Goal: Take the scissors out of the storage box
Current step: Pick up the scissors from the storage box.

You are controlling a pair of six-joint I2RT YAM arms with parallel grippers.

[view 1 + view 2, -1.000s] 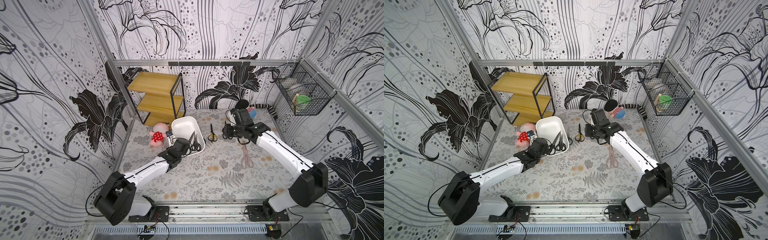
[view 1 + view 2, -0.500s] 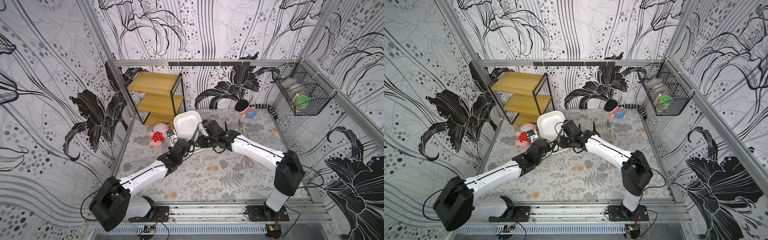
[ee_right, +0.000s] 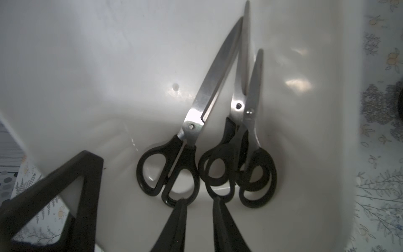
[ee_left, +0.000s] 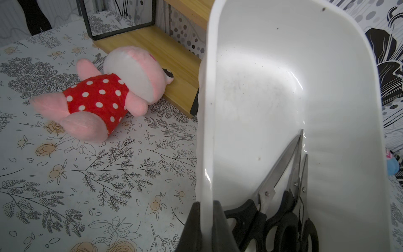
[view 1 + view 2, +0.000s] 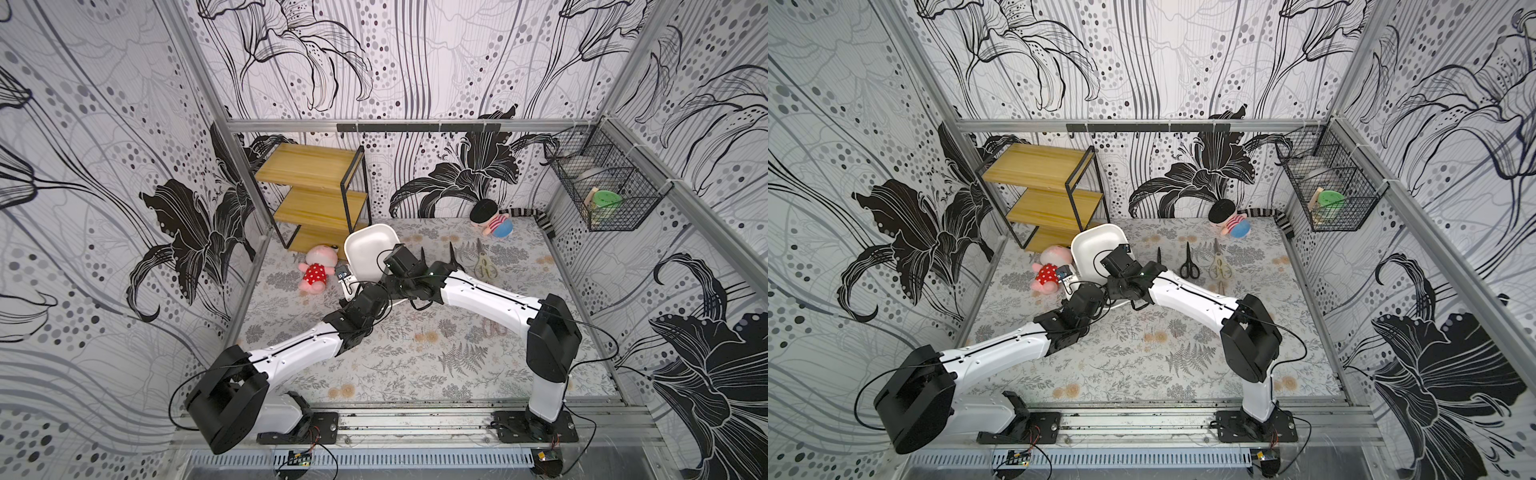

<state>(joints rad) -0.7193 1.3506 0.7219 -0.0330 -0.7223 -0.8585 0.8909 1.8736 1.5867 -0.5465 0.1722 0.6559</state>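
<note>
Left end effector (image 4: pixel 207 228): pressed together on the side wall of the shallow white plastic storage box (image 4: pixel 272 87).
Right end effector (image 3: pixel 200 199): narrowly spread inside the box, tips brought to the handles.
Black-handled steel scissors (image 3: pixel 196 122): three pairs seen lying inside the box.

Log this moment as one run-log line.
left claw: shut on storage box rim, box tilted | right claw: jaws slightly apart at scissors handles | in box: three black-handled pairs

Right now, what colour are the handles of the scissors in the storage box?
Black, on all three scissors; clearest in right wrist view.
</note>
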